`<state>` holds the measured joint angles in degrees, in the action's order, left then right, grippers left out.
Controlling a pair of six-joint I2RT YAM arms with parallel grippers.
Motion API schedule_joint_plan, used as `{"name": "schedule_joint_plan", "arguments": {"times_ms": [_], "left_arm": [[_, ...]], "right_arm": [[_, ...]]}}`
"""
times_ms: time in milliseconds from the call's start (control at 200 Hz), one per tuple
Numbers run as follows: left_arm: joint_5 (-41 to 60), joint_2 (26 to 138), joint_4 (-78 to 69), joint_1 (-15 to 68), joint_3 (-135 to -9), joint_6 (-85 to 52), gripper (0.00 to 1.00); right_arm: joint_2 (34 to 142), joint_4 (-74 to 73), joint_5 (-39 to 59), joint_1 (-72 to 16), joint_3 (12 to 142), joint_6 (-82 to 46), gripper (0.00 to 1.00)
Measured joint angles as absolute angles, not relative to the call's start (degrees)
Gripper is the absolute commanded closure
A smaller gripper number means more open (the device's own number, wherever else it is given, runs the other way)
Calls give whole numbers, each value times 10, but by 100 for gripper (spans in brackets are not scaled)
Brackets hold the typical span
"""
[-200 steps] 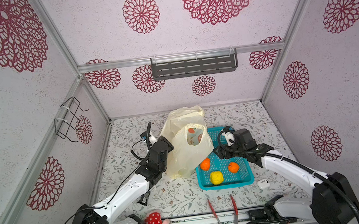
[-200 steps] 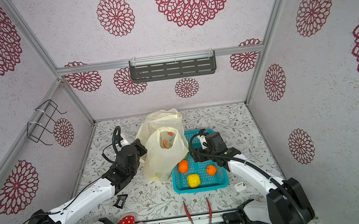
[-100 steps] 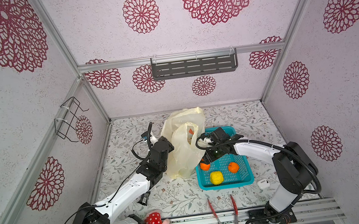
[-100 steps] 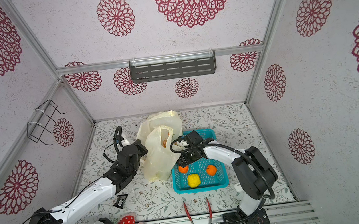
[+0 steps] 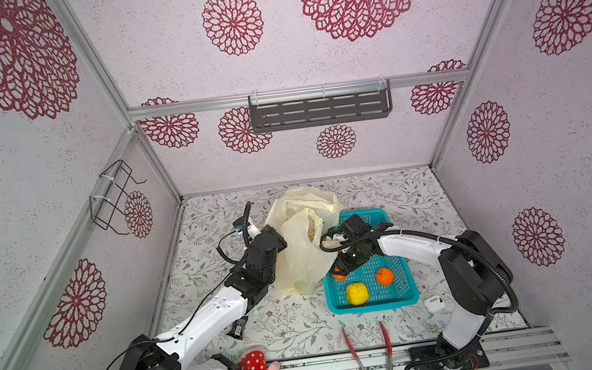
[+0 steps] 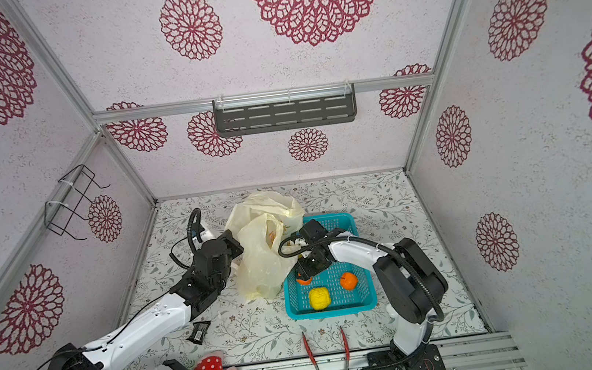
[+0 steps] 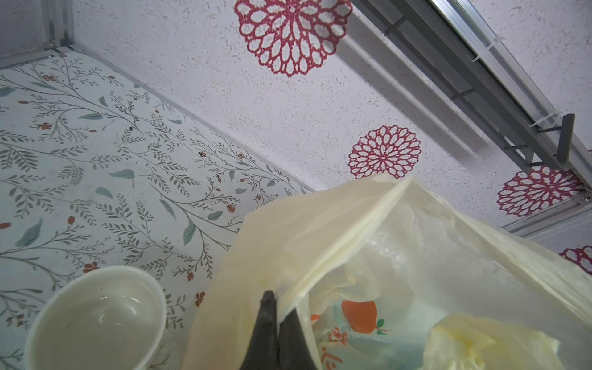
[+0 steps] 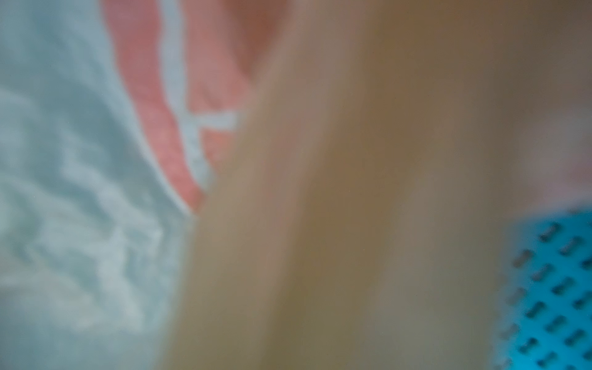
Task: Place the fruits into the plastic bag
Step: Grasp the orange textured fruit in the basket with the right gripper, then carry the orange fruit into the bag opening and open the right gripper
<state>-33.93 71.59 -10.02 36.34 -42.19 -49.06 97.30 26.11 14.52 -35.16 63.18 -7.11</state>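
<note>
The pale-yellow plastic bag (image 5: 301, 254) stands left of the teal basket (image 5: 410, 297); both top views show it. My left gripper (image 7: 276, 309) is shut on the bag's rim and holds that side up. My right gripper (image 5: 327, 241) is down at an orange in the basket's left side, beside the bag, and its fingertips are hidden by the film. In the right wrist view the bag (image 8: 320, 192) is a close blur. In the basket lie a bumpy yellow lemon (image 5: 357, 293), an orange (image 5: 385, 276), and a second orange (image 5: 337, 276) half under my right arm.
Red tongs (image 5: 354, 353) lie at the front edge. A small white case (image 5: 434, 303) sits right of the basket and a black packet (image 5: 238, 329) lies by my left arm. A pink plush toy with a red dotted part lies at the front edge. A white bowl (image 7: 96, 317) is beside the bag.
My right gripper has swung left and down to the orange in the basket's left side. The bag's opening has folded narrower. My left gripper has kept its hold.
</note>
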Motion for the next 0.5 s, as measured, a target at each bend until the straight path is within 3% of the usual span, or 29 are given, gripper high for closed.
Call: {"name": "schedule_joint_plan", "arguments": {"times_ms": [290, 500], "left_arm": [[-335, 716, -102, 363, -422, -485, 100], [-327, 712, -105, 363, -422, -481, 100]], "right_arm": [[799, 217, 93, -249, 634, -102, 69], [750, 171, 110, -248, 651, -106, 68]]}}
